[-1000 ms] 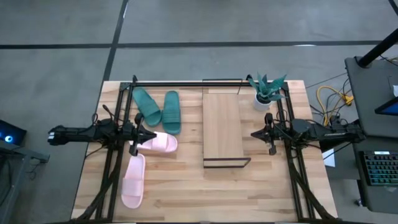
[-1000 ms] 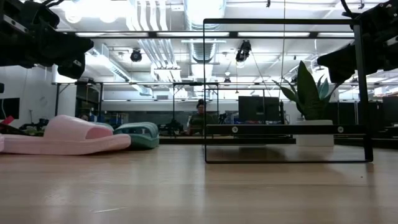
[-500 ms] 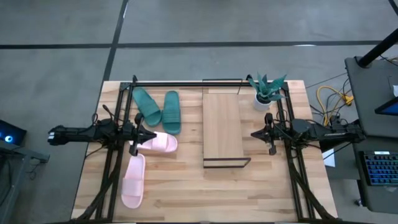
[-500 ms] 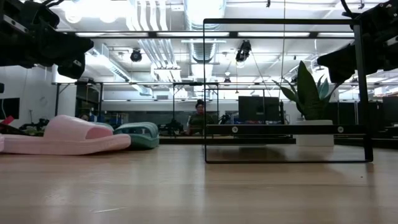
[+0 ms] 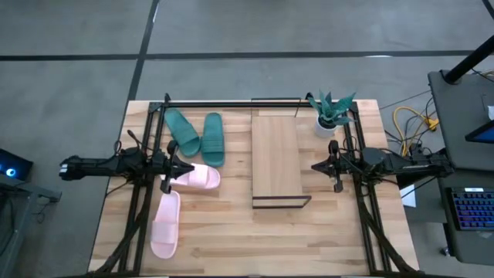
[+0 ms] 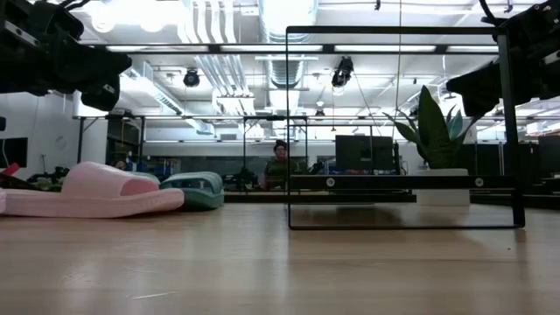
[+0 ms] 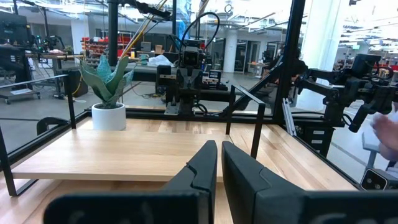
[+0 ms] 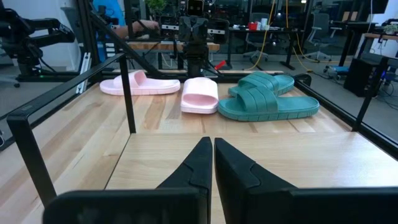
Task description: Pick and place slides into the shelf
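Observation:
Two teal-green slides (image 5: 183, 131) (image 5: 213, 139) lie sole-down side by side at the table's far left. One pale pink slide (image 5: 197, 177) lies just near of them, and the other (image 5: 165, 224) is closer to the near edge. The shelf (image 5: 276, 158), a light-wood plank in a thin dark frame, lies mid-table. My left gripper (image 5: 184, 167) hangs shut in the air above the inner pink slide's left end. My right gripper (image 5: 316, 166) hangs shut to the right of the shelf. In the right wrist view its shut fingers (image 8: 208, 152) point over the plank at all the slides (image 8: 200, 93).
A potted plant (image 5: 330, 114) in a white pot stands at the far right, beside the shelf's far end. Dark frame bars (image 5: 231, 103) run along the table's far edge and both sides. Bare tabletop (image 5: 255, 239) lies near of the shelf. A person sits far behind the table (image 6: 280, 162).

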### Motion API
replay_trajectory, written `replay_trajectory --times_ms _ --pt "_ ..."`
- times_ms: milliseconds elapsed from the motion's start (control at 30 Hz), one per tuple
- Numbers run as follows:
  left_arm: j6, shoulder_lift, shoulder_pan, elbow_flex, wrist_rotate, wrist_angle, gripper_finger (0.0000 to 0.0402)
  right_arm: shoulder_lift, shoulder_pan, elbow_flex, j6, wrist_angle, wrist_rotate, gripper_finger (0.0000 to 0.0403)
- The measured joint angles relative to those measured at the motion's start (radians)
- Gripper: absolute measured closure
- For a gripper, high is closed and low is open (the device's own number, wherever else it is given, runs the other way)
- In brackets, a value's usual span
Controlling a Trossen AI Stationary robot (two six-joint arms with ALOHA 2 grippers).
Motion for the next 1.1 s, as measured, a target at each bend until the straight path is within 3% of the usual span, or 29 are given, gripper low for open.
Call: replay_trajectory --times_ms 1100 --pt "0.0 0.0 0.0 0.0 0.0 0.002 0.0391 0.0 0.0 0.0 -0.008 0.056 0.0 0.0394"
